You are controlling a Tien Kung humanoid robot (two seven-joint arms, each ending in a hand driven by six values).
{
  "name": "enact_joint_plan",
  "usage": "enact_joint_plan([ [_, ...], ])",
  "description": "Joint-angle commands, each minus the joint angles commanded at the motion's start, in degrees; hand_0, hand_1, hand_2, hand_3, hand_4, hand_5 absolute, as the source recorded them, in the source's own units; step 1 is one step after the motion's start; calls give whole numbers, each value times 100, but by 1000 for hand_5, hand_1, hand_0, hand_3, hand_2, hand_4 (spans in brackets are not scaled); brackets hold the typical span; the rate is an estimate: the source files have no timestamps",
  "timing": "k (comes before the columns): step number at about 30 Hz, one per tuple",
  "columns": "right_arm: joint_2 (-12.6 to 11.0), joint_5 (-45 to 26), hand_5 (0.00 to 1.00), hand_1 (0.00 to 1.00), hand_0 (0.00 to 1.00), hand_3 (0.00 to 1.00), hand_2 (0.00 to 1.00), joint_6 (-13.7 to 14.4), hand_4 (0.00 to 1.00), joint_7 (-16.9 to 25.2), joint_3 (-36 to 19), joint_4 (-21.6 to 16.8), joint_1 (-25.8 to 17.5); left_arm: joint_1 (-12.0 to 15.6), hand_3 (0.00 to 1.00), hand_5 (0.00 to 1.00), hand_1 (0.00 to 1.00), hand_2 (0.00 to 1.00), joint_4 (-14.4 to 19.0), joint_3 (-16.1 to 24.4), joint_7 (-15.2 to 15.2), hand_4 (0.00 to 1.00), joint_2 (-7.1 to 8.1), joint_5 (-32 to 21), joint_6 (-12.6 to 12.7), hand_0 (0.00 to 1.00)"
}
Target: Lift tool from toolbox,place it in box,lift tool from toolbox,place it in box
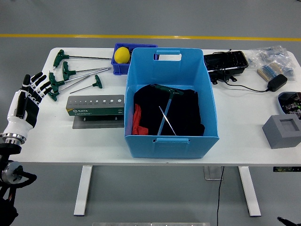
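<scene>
Several green T-handle hex keys (70,75) lie on the white table (56,136) at the back left, behind a grey tool holder (95,106) with a row of holes. The large blue box (170,101) in the middle holds black cloth, a red item and a green T-handle key (167,110) leaning inside. My left hand (29,99) hovers at the table's left edge, just left of the loose keys, fingers spread and empty. The right arm is out of view but for the tip of its hand at the bottom right corner.
A small blue bin with a yellow ball (122,54) stands behind the box. At the right are a black tray (225,61) with cables, a charger (277,82), a brush (269,71), a grey foam block (282,132) and a dark tray (290,102).
</scene>
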State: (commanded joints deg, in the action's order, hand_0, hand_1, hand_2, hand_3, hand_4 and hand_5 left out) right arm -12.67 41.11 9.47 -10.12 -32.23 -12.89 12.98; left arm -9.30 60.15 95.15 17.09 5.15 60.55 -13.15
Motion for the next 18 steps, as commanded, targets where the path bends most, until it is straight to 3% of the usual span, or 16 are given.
enact_joint_plan([
  [18, 23, 83, 651, 596, 617, 537, 664, 10, 770, -5, -28, 1, 53, 164, 795, 838, 830, 882, 358, 190, -83, 998, -88, 99, -75, 805],
])
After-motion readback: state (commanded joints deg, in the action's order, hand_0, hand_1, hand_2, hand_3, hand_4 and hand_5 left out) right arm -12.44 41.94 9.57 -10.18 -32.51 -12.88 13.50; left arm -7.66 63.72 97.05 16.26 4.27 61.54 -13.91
